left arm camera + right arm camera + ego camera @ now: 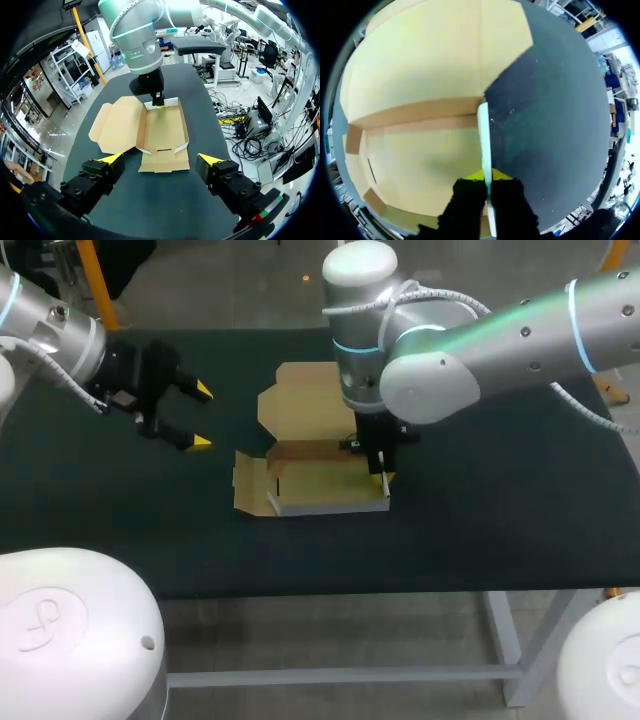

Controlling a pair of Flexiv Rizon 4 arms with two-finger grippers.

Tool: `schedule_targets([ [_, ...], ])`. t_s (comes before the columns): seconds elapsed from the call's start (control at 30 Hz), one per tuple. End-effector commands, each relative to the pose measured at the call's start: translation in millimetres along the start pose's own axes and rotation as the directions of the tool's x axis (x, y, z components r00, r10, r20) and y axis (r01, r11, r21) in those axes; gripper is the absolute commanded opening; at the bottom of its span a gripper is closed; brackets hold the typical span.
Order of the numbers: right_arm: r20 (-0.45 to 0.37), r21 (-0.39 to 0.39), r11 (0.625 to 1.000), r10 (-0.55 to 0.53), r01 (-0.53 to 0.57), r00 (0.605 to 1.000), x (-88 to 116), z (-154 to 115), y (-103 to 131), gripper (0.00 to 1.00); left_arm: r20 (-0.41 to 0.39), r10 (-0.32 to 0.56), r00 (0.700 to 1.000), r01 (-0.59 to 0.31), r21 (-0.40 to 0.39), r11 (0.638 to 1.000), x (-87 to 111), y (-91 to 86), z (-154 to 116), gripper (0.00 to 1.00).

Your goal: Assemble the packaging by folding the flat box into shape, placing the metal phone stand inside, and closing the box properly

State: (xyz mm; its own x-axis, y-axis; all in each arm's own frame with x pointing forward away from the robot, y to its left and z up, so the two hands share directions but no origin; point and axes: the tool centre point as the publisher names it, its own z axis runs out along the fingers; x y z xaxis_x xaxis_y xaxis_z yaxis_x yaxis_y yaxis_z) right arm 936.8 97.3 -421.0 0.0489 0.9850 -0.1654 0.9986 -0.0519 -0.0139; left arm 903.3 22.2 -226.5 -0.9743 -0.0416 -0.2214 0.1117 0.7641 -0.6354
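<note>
One half-folded box (325,485) (lid lying flat) has its side wall pinched by right jaws; left jaws gape.

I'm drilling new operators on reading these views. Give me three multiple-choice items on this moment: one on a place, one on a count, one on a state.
1. Where does the right pincer grip the box? A. the lid; B. a side wall; C. nowhere.
2. How many pincers touch the box? A. one; B. two; C. none.
3. The lid is: A. shut; B. torn off; C. open, lying flat.
Key: B, the side wall stands pinched between its fingers. A, the left pincer hangs open, apart from the box. C, the lid lies spread on the table.
</note>
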Motion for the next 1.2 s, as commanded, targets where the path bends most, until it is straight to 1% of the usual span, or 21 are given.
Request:
schedule_targets([
  [0.03, 0.055, -0.004, 1.0, 0.009, -0.008, 0.998, 1.3, 4.2, 1.4, 0.0, -0.003, -0.001, 1.0, 0.001, -0.005, 1.0, 0.1, -0.7, -1.5, 1.0],
  [0.07, 0.038, -0.01, 1.0, 0.004, -0.004, 0.999, 0.5, 4.0, 1.1, 0.0, -0.003, -0.001, 1.0, 0.001, -0.005, 1.0, 0.1, -0.7, -1.5, 1.0],
  [0.2, -0.089, -0.03, 0.998, -0.058, 0.055, 0.994, 0.3, -0.6, -3.4, 0.0, -0.003, -0.001, 1.0, 0.001, -0.005, 1.0, 0.1, -0.7, -1.5, 1.0],
  [0.27, -0.12, -0.044, 0.997, -0.072, 0.067, 0.99, 0.6, -2.2, -5.7, 0.0, -0.003, -0.001, 1.0, 0.001, -0.005, 1.0, 0.1, -0.7, -1.5, 1.0],
  [0.3, -0.152, -0.047, 0.996, -0.085, 0.079, 0.985, 0.6, -3.4, -6.6, 0.0, -0.003, -0.001, 1.0, 0.001, -0.005, 1.0, 0.1, -0.7, -1.5, 1.0],
  [0.37, -0.163, -0.054, 0.995, -0.086, 0.078, 0.983, -0.2, -5.3, -8.0, 0.0, -0.003, -0.001, 1.0, 0.001, -0.005, 1.0, 0.1, -0.7, -1.5, 1.0],
  [0.47, -0.2, -0.063, 0.994, -0.104, 0.093, 0.974, -0.3, -8.1, -11.8, 0.0, -0.003, -0.001, 1.0, 0.001, -0.005, 1.0, 0.1, -0.7, -1.5, 1.0],
  [0.5, -0.224, -0.062, 0.993, -0.116, 0.105, 0.968, 0.1, -8.9, -13.3, 0.0, -0.003, -0.001, 1.0, 0.001, -0.005, 1.0, 0.1, -0.7, -1.5, 1.0],
  [0.57, -0.231, -0.056, 0.992, -0.127, 0.117, 0.965, 1.3, -9.1, -15.6, 0.0, -0.003, -0.001, 1.0, 0.001, -0.005, 1.0, 0.1, -0.7, -1.5, 1.0],
  [0.6, -0.255, -0.05, 0.99, -0.138, 0.129, 0.957, 2.1, -8.9, -16.6, 0.0, -0.003, -0.001, 1.0, 0.001, -0.005, 1.0, 0.1, -0.7, -1.5, 1.0],
  [0.77, -0.258, -0.046, 0.99, -0.14, 0.133, 0.956, 4.1, -8.3, -19.9, 0.0, -0.003, -0.001, 1.0, 0.001, -0.005, 1.0, 0.1, -0.7, -1.5, 1.0],
  [0.9, -0.26, -0.023, 0.991, -0.133, 0.131, 0.956, 6.9, -4.0, -22.6, 0.0, -0.003, -0.001, 1.0, 0.001, -0.005, 1.0, 0.1, -0.7, -1.5, 1.0],
  [1.2, -0.21, 0.006, 0.995, -0.101, 0.104, 0.972, 7.3, -4.1, -25.3, 0.0, -0.003, -0.001, 1.0, 0.001, -0.005, 1.0, 0.1, -0.7, -1.5, 1.0],
])
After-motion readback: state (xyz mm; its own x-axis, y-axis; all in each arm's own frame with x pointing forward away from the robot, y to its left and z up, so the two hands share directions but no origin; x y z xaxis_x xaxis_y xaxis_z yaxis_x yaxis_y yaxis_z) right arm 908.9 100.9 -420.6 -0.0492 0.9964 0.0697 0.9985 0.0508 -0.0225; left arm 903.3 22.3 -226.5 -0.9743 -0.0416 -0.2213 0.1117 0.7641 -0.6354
